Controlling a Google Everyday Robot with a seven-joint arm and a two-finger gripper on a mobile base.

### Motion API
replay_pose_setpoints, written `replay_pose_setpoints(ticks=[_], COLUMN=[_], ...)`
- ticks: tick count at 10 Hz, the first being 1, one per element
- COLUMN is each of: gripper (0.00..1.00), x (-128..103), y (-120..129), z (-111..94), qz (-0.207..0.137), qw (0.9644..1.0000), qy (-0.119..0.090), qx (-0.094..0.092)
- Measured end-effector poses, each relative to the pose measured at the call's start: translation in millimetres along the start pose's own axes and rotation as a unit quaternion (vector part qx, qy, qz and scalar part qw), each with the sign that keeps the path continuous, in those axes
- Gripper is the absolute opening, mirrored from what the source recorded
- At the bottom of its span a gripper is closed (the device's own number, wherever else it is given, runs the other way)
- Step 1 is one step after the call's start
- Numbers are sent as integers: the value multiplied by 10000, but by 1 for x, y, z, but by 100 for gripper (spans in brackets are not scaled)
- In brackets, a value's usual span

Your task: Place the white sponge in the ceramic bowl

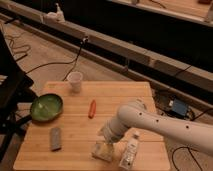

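The white sponge lies flat near the front edge of the wooden table, a little right of centre. My gripper hangs at the end of the white arm that reaches in from the right, and sits right over the sponge, several centimetres above its top. The green ceramic bowl stands at the table's left edge, well to the left of the gripper, with nothing in it.
A grey narrow block lies between bowl and sponge. A red elongated object lies mid-table. A translucent white cup stands at the back left. A white bottle lies just right of the sponge. Cables run over the floor behind.
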Motion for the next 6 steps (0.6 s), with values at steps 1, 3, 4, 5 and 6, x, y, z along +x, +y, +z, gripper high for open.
replay_pose_setpoints(ticks=[1, 3, 4, 5, 6], gripper=[65, 65, 65, 65, 65], x=[8, 14, 16, 17, 18], y=[-2, -4, -5, -6, -7], z=[9, 22, 28, 34, 40], qz=[88, 143, 180, 212, 236], qw=[9999, 9997, 9995, 9994, 9994], qy=[88, 198, 234, 243, 235], qx=[-15, -61, -75, -95, -112])
